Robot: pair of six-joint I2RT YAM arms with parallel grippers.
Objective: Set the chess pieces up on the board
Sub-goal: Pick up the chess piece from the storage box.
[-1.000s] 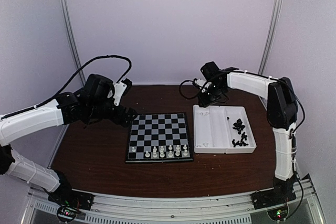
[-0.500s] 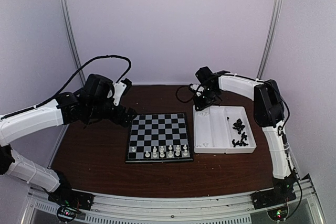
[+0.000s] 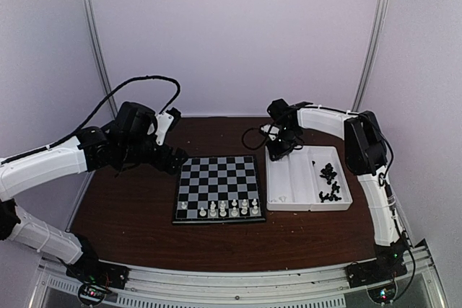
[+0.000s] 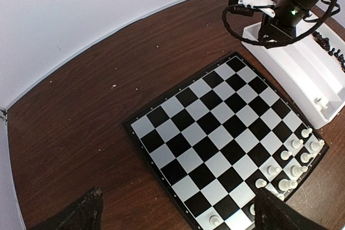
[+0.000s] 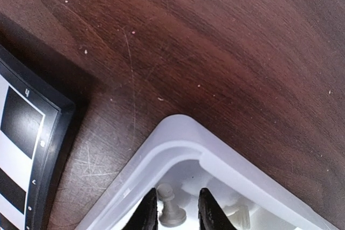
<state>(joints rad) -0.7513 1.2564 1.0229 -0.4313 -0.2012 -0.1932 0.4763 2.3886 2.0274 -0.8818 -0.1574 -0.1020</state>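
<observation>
The board (image 3: 216,178) lies at the table's middle, with several white chess pieces (image 3: 220,209) on its two near rows. Black chess pieces (image 3: 328,178) are heaped in the right compartment of the white tray (image 3: 307,205). My right gripper (image 3: 278,151) reaches down into the tray's far left corner. In the right wrist view its fingers (image 5: 148,214) stand a little apart around an upright white pawn (image 5: 172,211), which is close to the left finger with a gap on the other side. My left gripper (image 4: 181,211) hovers wide open over the board's (image 4: 215,127) left edge, holding nothing.
Another white piece (image 5: 240,216) lies in the same tray corner (image 5: 178,133), and one more (image 4: 321,102) lies further along that compartment. The board's dark rim (image 5: 59,127) is a short way left of the tray. Bare brown table surrounds both.
My right gripper has moved left and down from behind the tray into its far left corner. The left arm has stayed where it was.
</observation>
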